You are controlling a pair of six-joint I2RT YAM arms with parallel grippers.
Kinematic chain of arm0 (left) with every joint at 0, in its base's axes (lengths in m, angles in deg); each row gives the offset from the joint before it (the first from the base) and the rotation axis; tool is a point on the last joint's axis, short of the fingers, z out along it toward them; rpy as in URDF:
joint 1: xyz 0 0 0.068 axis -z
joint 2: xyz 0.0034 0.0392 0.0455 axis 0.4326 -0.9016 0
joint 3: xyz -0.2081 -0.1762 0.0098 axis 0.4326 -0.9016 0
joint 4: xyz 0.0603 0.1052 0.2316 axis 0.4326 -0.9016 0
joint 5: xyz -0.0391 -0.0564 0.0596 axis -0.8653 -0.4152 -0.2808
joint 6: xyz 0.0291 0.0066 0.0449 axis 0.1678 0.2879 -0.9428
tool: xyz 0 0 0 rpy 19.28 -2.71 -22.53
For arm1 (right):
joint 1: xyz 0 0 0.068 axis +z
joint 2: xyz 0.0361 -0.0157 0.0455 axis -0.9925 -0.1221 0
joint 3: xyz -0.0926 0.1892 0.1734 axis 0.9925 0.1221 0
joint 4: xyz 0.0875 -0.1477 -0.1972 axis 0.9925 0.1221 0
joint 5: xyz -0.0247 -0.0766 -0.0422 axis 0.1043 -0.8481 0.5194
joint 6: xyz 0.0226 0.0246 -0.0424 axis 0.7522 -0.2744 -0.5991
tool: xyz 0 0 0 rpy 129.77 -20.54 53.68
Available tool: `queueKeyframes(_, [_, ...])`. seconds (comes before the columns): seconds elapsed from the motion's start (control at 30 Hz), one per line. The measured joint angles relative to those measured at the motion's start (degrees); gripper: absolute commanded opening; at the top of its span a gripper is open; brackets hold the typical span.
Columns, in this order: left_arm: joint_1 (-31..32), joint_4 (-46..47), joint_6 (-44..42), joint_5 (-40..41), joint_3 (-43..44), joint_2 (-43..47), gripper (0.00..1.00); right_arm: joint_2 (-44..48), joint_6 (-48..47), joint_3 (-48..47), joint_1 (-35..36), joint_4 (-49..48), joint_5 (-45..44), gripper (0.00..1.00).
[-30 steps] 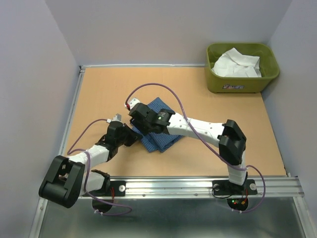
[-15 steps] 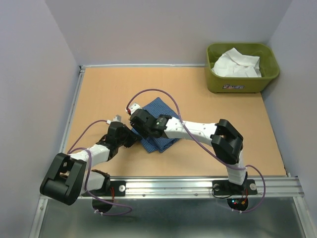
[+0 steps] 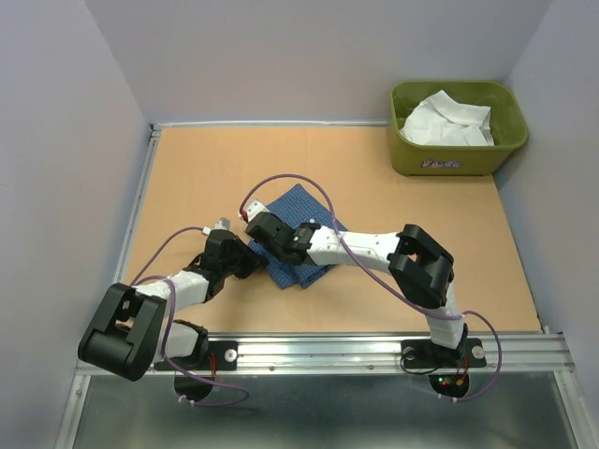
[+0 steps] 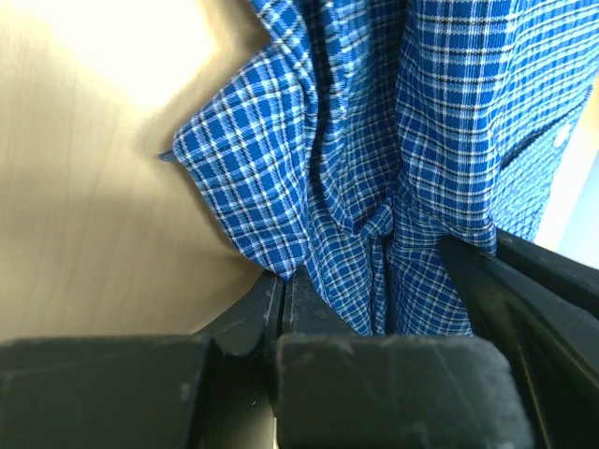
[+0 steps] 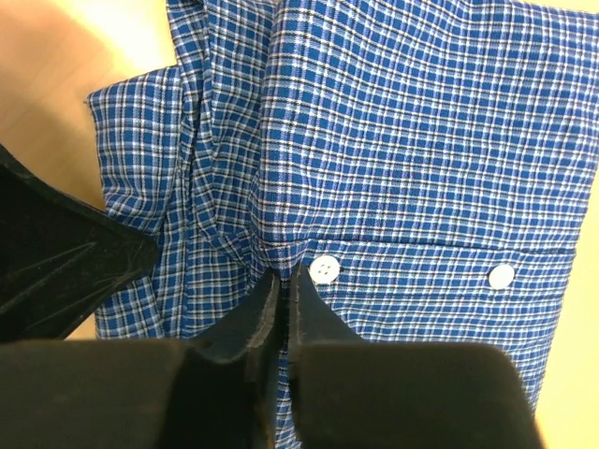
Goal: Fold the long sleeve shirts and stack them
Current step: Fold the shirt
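At the near edge of the table, toward 6 o'clock, both arm bases are seen bolted to a metal rail. From there the two arms are stretched inward, and their tips are brought close together just left of the table's middle.

The left gripper is set at the 9 o'clock edge of the blue shirt. In the left wrist view its fingers are seen pressed together, no gap left, with the checked hem of the blue shirt caught at their tips.

The right gripper is laid across the same shirt, just beyond the left one toward 12 o'clock. In the right wrist view its fingers are seen drawn narrow, only a thin slit between them, and a crease of the cloth is pinched at the tips. A white button is seen touching that pinch at 3 o'clock, and a second button lies further along the same line. The cloth is puckered toward the pinch.

The blue shirt is spread as a folded bundle on the bare wood near the middle of the table, partly covered by the right arm.

Farthest away, at about 1 o'clock, a green tub stands in the corner. The white shirt is heaped loosely inside it, well apart from the blue one.
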Motion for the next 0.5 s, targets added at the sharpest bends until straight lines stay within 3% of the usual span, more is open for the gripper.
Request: queueKeyframes(0.5, [0.0,0.9,0.0,-0.24,0.0,-1.18,0.02,4.15,-1.92,1.31,0.0,-0.79,5.09,0.01])
